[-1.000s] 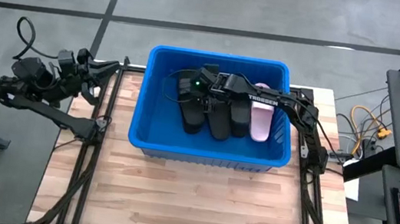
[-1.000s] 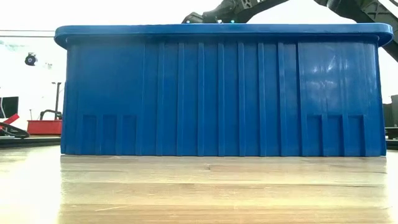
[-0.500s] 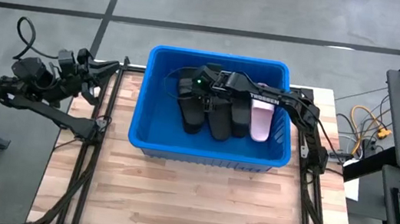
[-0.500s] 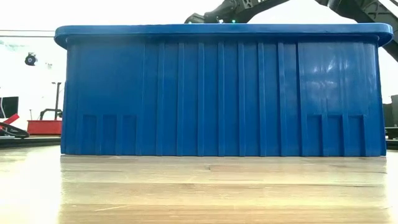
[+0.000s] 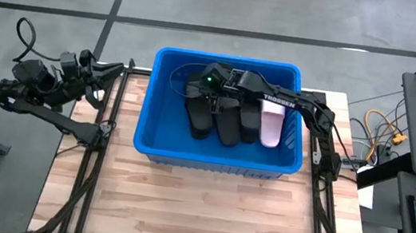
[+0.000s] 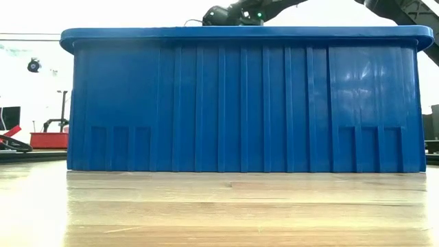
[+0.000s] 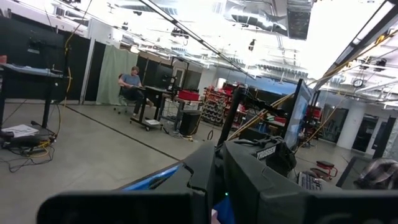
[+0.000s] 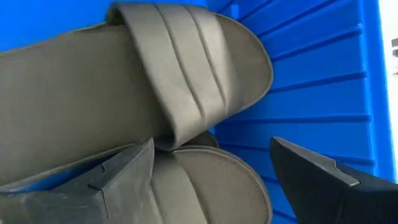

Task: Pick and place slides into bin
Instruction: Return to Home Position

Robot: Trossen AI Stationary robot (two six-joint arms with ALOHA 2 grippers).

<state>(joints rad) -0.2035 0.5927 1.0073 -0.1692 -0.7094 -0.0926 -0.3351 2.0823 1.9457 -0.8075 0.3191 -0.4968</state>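
The bright blue bin (image 5: 231, 59) stands at the table's far middle, and its near wall fills the low view (image 6: 240, 103). Three black slides (image 5: 219, 122) and a pale pink slide (image 5: 271, 129) lie side by side on its floor. My right gripper (image 5: 200, 93) hangs open inside the bin, just above the leftmost black slides. In the right wrist view its fingers (image 8: 109, 180) stand on either side of a black slide (image 8: 205, 165), beside which another slide (image 8: 124, 74) lies, and touch neither. My left gripper (image 5: 116, 70) is shut and holds nothing, folded back at the table's far left corner.
The bin's ribbed walls (image 8: 298, 93) stand close around the right gripper. Bare wooden tabletop (image 5: 195, 211) lies in front of the bin. A person sits at a desk far off in the room (image 7: 130, 84).
My right gripper has risen a little above the black slides inside the bin and rolled slightly, still open. In the low view the arm now shows higher over the bin's rim. The slides have stayed where they lie.
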